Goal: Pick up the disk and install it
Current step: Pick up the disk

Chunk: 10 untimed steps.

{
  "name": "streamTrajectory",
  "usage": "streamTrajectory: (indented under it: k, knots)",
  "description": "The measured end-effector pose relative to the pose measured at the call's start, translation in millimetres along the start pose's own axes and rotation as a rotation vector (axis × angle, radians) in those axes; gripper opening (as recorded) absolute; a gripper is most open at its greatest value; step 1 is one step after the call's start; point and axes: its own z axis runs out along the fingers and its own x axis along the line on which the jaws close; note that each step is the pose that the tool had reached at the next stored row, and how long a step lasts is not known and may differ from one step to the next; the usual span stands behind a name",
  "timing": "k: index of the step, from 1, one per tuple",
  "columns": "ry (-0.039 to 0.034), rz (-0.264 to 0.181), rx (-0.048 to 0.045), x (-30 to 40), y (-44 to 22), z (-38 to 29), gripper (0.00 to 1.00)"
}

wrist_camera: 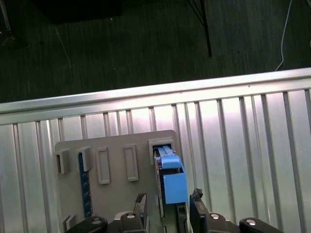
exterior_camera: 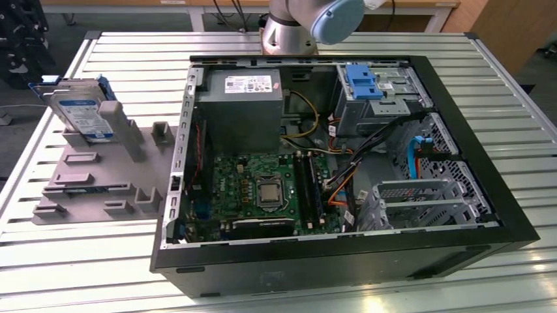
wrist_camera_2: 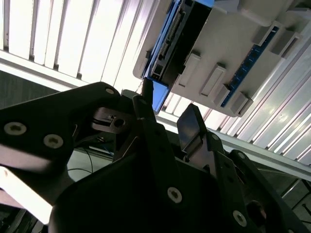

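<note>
The disk (exterior_camera: 81, 112), a silver drive with a white-and-blue label in a blue carrier, stands on edge in a slot of the grey holder (exterior_camera: 91, 179) at the exterior view's left. In the first wrist view the disk's blue edge (wrist_camera: 171, 180) lies between my gripper's (wrist_camera: 168, 198) two dark fingertips (wrist_camera: 141, 199), with a gap on each side. The second wrist view has the disk (wrist_camera_2: 170, 46) just beyond the gripper (wrist_camera_2: 167, 104). The gripper is open and holds nothing.
An open black computer case (exterior_camera: 487, 195) fills the middle of the slatted metal table (exterior_camera: 130, 52), with a green motherboard (exterior_camera: 252, 189), a grey power supply (exterior_camera: 239, 104) and a drive cage with a ribbed blue latch (exterior_camera: 361, 81). The arm's base (exterior_camera: 291, 29) rises behind the case.
</note>
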Motion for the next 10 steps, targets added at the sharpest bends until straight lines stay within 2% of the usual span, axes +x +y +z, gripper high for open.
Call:
streamTrajectory:
  k: [3,6,10]
  knots:
    - [0.0000,-0.005,-0.0001,0.2,1.1,2.6,0.47]
    - [-0.0002,-0.007,0.0001,0.8,5.4,8.1,0.47]
    - [0.0000,-0.008,-0.0002,-2.1,6.1,13.5,0.47]
